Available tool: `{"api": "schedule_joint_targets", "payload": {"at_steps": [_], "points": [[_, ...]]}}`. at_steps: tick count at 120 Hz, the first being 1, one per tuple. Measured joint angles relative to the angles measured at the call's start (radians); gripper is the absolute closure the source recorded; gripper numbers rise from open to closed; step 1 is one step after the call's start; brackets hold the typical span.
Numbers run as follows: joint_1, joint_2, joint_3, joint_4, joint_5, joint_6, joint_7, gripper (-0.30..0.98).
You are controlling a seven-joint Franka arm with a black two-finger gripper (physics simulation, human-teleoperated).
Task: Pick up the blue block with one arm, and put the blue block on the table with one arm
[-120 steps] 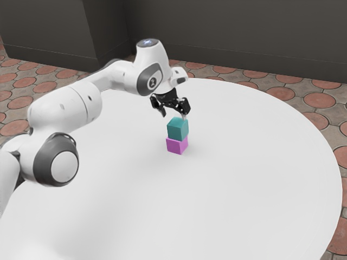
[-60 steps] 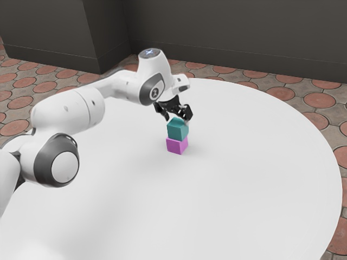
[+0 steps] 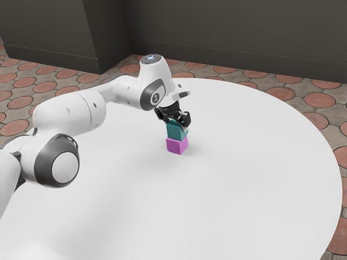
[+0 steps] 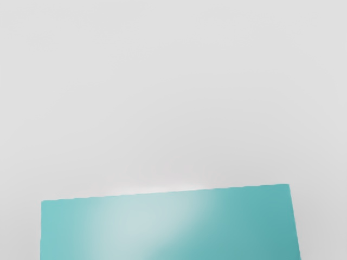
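Blue block (image 3: 175,131): directly beneath the gripper (image 3: 177,124), at jaw level
Purple block (image 3: 176,145): lower, supporting it
Jaws: spread or pinching, I cannot tell
Next lift: probably straight upward

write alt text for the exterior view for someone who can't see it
A black two-finger gripper is at the top of a teal-blue cube stacked on a magenta cube. The white robot arm reaches in from the exterior view's left over a round white table.
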State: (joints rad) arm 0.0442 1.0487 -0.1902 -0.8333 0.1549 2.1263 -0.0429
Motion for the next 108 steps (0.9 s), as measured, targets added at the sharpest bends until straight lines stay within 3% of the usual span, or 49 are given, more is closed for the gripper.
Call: {"api": "schedule_joint_targets", "payload": {"at_steps": [39,108], "points": [[-0.005,-0.009,0.003,0.022,0.012,-0.012,-0.001,0.32],[-0.116,0.009,-0.034,0.050,0.017,-0.033,-0.023,0.32]]}}
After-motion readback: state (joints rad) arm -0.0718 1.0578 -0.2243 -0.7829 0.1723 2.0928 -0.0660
